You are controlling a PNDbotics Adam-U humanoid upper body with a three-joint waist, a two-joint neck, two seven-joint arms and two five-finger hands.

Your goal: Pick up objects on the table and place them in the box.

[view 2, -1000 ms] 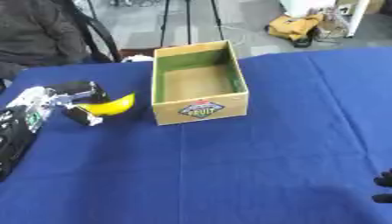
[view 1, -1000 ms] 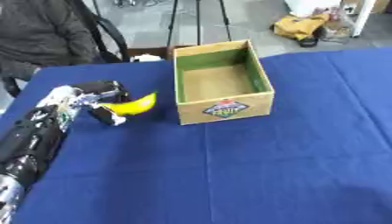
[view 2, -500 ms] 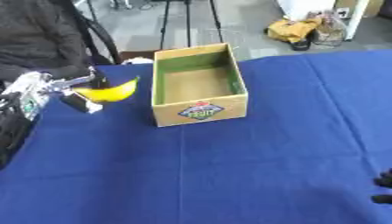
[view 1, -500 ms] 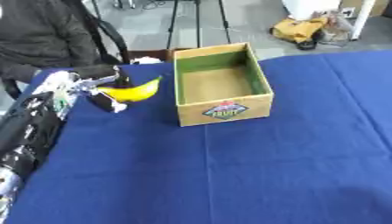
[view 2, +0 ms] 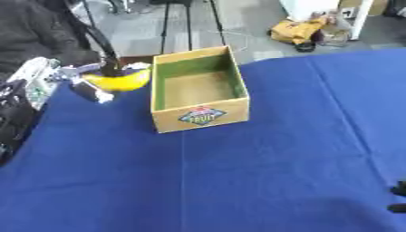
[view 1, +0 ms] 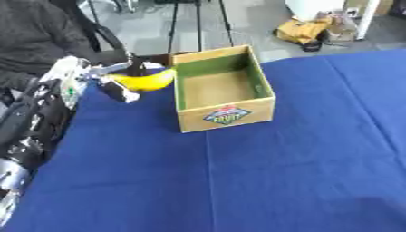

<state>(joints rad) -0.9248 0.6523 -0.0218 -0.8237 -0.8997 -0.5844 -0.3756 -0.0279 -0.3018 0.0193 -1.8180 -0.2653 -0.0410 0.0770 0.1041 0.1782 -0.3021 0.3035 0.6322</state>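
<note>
**Colleague:** Where's the banana?

**Me:** I see the banana (view 1: 145,80) up off the blue table (view 1: 262,176), just left of the box (view 1: 224,115), close to its left wall and about level with the rim. It is yellow, curved, and roughly level.

**Colleague:** What's holding it?

**Me:** My left hand (view 1: 101,77). The fingers and thumb are curled round the banana's left end, so the hand is closed on it. The arm comes in from the lower left, black with silver joints.

**Colleague:** And the box?

**Me:** It stands open on the table, cardboard outside, green on the inner walls, with a fruit label (view 1: 226,115) on the near face. I see nothing lying inside it.

**Colleague:** The other hand?

**Me:** In the right eye view only dark fingertips of my right hand (view 2: 399,198) show, at the lower right edge. I cannot tell whether it is open or curled.
</note>
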